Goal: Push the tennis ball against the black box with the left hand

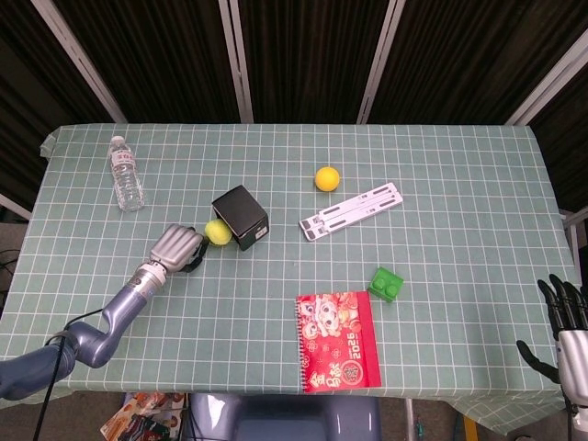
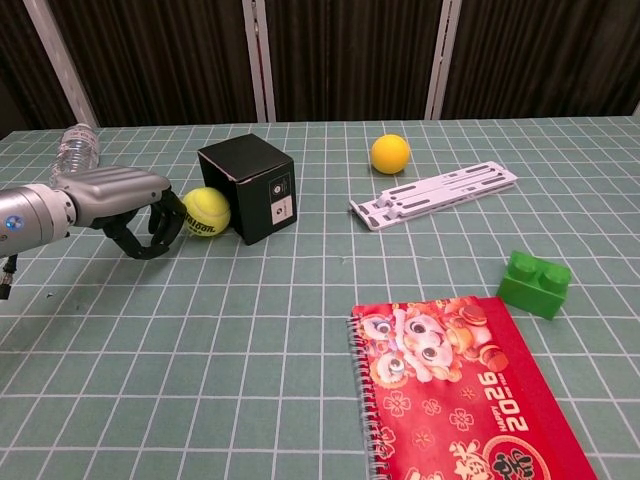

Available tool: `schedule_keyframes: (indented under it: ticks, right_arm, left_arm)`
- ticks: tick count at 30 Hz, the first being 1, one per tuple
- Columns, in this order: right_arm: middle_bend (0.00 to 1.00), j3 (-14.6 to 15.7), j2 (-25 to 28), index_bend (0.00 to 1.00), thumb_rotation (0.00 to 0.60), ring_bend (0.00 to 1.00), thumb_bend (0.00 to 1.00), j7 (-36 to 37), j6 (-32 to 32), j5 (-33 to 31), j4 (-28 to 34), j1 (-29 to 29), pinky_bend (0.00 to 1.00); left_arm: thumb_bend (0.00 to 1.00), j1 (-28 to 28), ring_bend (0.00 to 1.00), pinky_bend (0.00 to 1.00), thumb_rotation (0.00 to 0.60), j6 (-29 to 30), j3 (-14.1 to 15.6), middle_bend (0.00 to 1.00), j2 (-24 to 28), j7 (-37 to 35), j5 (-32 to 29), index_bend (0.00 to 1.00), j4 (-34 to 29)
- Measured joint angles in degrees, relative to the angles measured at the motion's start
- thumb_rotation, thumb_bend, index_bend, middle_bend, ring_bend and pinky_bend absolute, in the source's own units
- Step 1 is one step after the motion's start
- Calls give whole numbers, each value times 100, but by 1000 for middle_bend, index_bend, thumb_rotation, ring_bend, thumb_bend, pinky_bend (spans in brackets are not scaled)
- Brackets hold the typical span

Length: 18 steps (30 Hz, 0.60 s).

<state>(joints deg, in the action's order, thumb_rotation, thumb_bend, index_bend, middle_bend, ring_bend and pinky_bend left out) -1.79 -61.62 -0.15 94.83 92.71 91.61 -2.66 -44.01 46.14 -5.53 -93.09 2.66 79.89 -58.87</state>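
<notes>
— Fingers of the left hand (image 2: 128,205) are curled, holding nothing, touching the tennis ball (image 2: 206,212), which sits against the black box (image 2: 247,187).

— What risk?

— Pushing more may turn the box or slip the ball past its corner toward 6 o'clock. Free cloth lies there; the bottle (image 1: 127,173) is at 10 o'clock, well apart.

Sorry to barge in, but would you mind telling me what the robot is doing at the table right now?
The left hand is pushing a tennis ball across the checked tablecloth toward the black box. Its curled fingers are right behind the ball, which now sits against the box's side, so the push looks about finished. The right hand hangs idle at the table's near right corner with its fingers apart. An orange ball, a white stand, a green brick and a red notebook lie untouched.
</notes>
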Motion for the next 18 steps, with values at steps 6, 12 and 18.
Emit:
schedule_keyframes:
  ticks: [6, 12, 18]
  right_arm:
    - [0, 4, 32, 0, 600, 0, 249, 48, 27, -1, 8, -22, 0]
    - [0, 12, 35, 0, 600, 0, 248, 33, 16, 6, 12, -26, 0]
    - [0, 16, 28, 0, 600, 0, 248, -5, 3, 2, 28, -28, 0]
  left_arm:
    - [417, -51, 283, 482, 600, 28, 14, 425, -157, 152, -7, 466, 174]
    - [417, -47, 176, 406, 600, 168, 38, 312, -202, 229, 24, 367, 200]
    - [417, -12, 79, 378, 600, 375, 70, 255, -175, 327, 100, 341, 133]
